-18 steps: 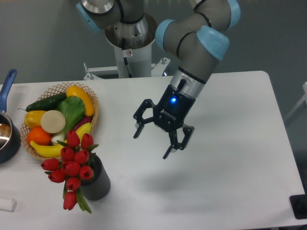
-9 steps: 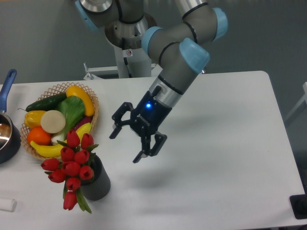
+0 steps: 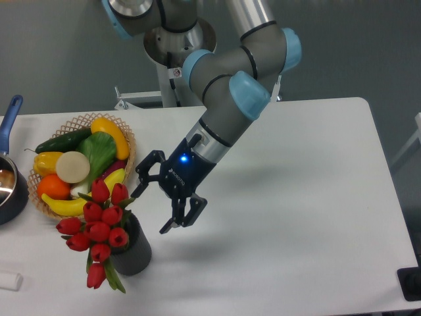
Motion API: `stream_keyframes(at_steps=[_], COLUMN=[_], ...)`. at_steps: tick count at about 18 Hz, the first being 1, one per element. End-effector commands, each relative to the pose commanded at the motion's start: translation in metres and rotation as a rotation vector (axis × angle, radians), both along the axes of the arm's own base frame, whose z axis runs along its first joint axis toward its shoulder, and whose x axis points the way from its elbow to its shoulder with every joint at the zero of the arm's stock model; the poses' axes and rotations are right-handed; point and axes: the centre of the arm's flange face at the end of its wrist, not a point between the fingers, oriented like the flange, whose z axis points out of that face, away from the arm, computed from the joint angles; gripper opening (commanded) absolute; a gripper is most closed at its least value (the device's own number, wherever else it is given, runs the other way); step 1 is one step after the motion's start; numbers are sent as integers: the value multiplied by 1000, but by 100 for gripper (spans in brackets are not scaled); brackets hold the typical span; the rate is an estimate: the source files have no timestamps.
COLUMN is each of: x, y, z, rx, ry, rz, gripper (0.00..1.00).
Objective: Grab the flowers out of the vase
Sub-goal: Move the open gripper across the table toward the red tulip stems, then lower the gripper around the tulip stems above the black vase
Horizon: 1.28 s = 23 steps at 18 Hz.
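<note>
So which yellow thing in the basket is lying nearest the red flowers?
The banana along the basket's front edge; the yellow pepper and squash sit farther back.

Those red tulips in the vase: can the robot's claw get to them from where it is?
Probably yes. The open gripper hangs just right of the flowers, with nothing between them; the basket sits behind.

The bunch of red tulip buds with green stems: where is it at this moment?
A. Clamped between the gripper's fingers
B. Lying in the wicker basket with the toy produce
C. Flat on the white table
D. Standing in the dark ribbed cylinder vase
D: the bunch of red tulip buds stands in the dark ribbed vase, while the open black gripper hangs beside it, holding nothing.
</note>
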Motion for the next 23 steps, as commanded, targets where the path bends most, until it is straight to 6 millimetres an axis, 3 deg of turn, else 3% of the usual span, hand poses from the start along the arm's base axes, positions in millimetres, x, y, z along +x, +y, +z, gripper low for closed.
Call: stream_keyframes(at_steps=[8, 11, 23], x=[13, 20, 38], y=[14, 23, 41], z=[-16, -6, -14], rx=[-21, -38, -21], ry=[-88, -131, -119], rz=[-2, 28, -15], gripper=[100, 100, 100])
